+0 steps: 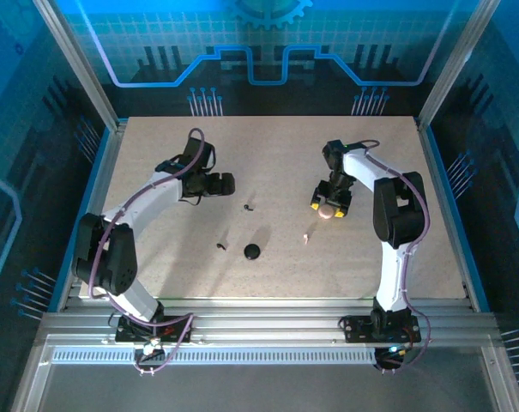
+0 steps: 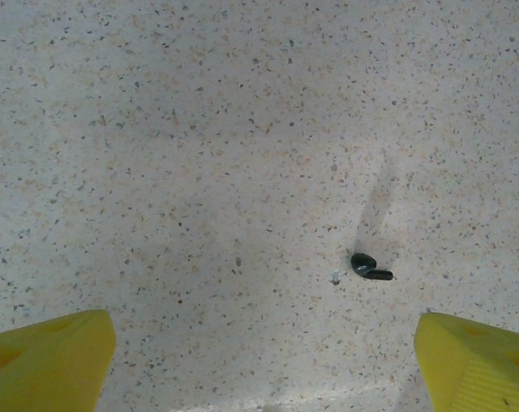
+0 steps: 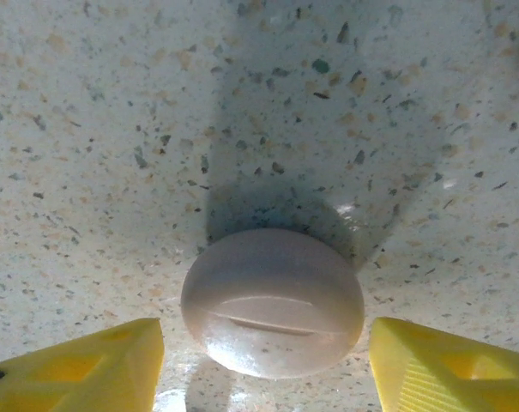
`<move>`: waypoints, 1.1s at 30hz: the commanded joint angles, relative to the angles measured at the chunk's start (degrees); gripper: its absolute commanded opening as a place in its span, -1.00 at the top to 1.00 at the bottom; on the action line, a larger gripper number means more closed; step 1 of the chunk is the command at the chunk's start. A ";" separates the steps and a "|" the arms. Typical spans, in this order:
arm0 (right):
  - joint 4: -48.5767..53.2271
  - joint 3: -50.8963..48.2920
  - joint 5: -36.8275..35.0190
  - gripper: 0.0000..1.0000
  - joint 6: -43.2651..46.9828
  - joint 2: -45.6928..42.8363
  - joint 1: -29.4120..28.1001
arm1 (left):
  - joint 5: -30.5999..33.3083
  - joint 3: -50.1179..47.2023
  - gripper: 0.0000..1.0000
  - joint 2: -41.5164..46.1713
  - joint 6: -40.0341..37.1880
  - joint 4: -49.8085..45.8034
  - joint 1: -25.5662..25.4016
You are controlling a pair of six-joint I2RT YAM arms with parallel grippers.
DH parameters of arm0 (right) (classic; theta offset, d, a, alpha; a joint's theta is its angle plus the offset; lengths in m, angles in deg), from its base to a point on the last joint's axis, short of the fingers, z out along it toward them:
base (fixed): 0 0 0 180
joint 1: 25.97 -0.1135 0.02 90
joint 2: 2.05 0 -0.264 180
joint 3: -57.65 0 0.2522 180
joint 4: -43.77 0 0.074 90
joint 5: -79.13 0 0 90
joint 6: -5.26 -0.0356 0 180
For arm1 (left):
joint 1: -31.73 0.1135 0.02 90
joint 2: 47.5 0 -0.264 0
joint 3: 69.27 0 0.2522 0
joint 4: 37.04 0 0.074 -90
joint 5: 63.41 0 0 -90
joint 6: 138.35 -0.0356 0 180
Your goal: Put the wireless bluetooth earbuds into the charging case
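Well, I see my left gripper [image 2: 259,343] spread wide; one black earbud [image 2: 369,267] lies at 4 o'clock from it, untouched; my right gripper [image 3: 266,339] stands released, one finger on each side of the pink round case [image 3: 272,296]; the pale earbud [image 1: 306,238] lies at 7 o'clock from that case.

Setting: robot test cell, lab type. Evidence, top view: speckled table [image 1: 276,180] boxed in by aluminium posts [image 1: 75,60] at upper left and upper right. Slotted aluminium rails [image 1: 268,330] run across the bottom of the frame. Blue wall panels [image 1: 328,39] at top and both sides carry a printed gear-and-circuit graphic. Left arm [image 1: 143,197] and right arm [image 1: 388,257] are bolted to the bottom rails.
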 commanded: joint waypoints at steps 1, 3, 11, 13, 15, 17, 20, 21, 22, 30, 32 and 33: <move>0.13 0.86 -1.14 -0.25 -0.87 1.52 0.49 | -1.71 2.14 -0.83 -0.97 -0.58 -1.17 -0.12; -0.14 0.79 -1.30 -0.21 -0.96 1.59 0.49 | -1.84 2.21 -0.83 -1.14 -0.50 -1.17 -0.12; -0.32 1.45 -2.81 -0.16 -0.53 2.47 0.53 | -2.21 2.72 -0.82 -1.89 -0.67 -1.25 -0.12; 0.01 1.81 -2.78 -0.16 -0.35 3.07 0.50 | -2.21 2.78 -0.82 -2.02 -0.67 -1.34 -0.12; 0.03 1.89 -2.73 -0.17 -0.19 3.47 0.47 | -2.29 2.87 -0.83 -2.15 -0.67 -1.34 -0.12; -0.13 1.74 -2.81 -0.17 -0.17 3.61 0.49 | -2.23 2.98 -0.82 -2.24 -0.76 -1.43 -0.12; -0.32 1.59 -2.88 -0.04 0.09 3.54 0.49 | -2.26 3.00 -0.82 -2.33 -0.89 -1.51 -0.12; -0.41 1.64 -2.97 -0.02 0.17 3.47 0.47 | -2.26 3.09 -0.82 -2.33 -0.93 -1.59 -0.12; -0.49 1.47 -3.22 -0.01 0.18 3.22 0.36 | -2.30 3.11 -0.82 -2.38 -0.93 -1.60 -0.12; -4.01 -2.34 -5.52 0.03 0.75 -5.35 -1.95 | -7.79 1.11 -0.64 0.31 -1.80 2.07 -0.34; -6.81 -4.94 -4.60 0.08 1.13 -10.04 -3.12 | -10.79 -1.84 -0.59 2.91 -1.94 7.00 -0.79; -7.91 -6.00 -3.93 0.09 1.07 -12.08 -3.50 | -12.23 -3.37 -0.56 4.10 -2.07 9.31 -1.12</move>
